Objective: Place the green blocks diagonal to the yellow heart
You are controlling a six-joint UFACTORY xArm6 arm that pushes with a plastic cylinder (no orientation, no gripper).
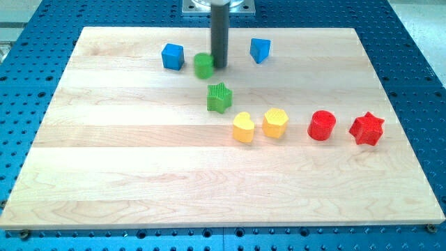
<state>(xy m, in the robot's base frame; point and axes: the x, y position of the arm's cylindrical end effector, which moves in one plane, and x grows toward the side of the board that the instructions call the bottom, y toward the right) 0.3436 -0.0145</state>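
My tip [219, 66], a bare rod with nothing to open or clamp, appears to touch the right side of the green cylinder [203, 65] near the tabletop's far edge. The green star [219, 97] sits just nearer, diagonally up-left of the yellow heart [243, 127], whose point seems to face the near edge. I count two green, two yellow, two blue, two red blocks on the wooden tabletop [139, 181].

Blue cube [173, 56], red cylinder [322, 125], red star [366, 129], wooden board [139, 174].
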